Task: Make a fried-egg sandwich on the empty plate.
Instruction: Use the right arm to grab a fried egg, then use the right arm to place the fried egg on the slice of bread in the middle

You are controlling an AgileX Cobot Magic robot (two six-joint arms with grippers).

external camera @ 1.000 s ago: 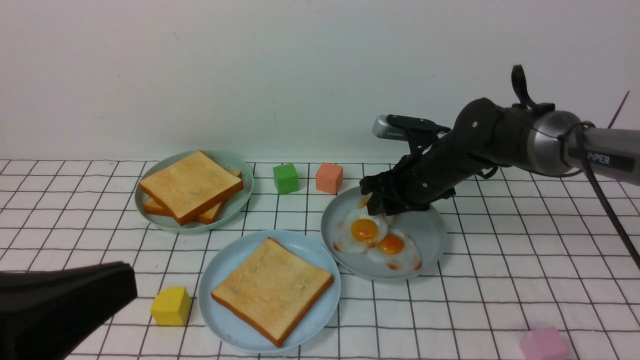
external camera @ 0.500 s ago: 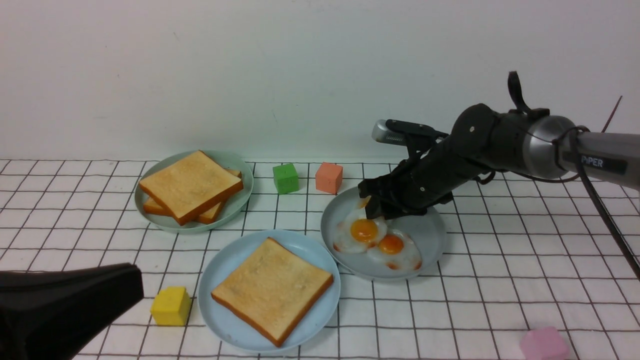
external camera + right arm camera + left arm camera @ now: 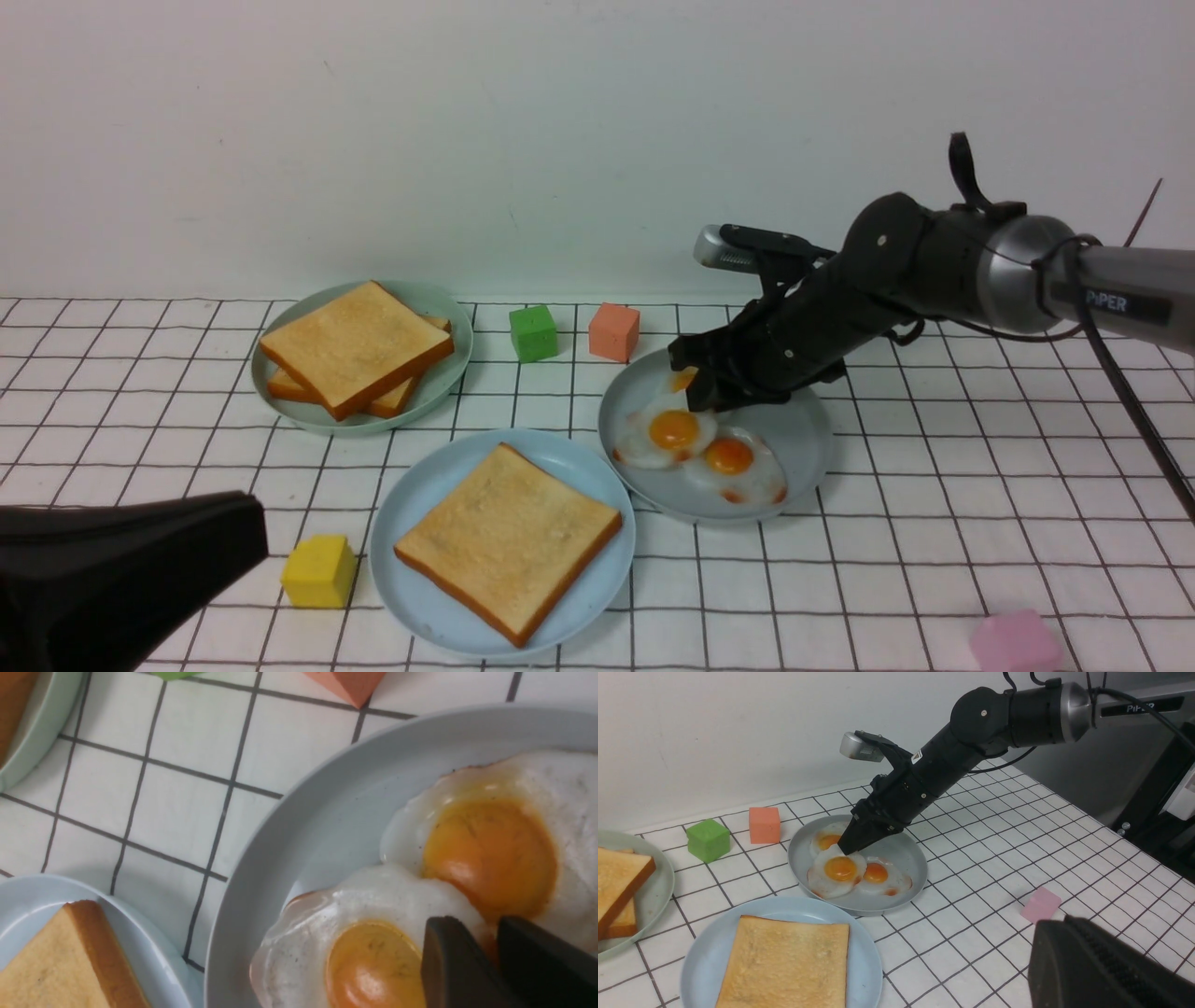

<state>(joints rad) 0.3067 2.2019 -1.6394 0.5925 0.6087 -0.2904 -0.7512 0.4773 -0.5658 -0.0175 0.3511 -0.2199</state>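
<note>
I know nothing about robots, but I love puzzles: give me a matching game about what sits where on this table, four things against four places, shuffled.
Things:
1. single toast slice
2. fried eggs
3. stacked toast slices
4. yellow cube

Places:
A. on the grey plate
B. straight on the checked cloth
C. on the light blue plate
D. on the pale green plate

Pairs: 1-C, 2-A, 3-D, 4-B
</note>
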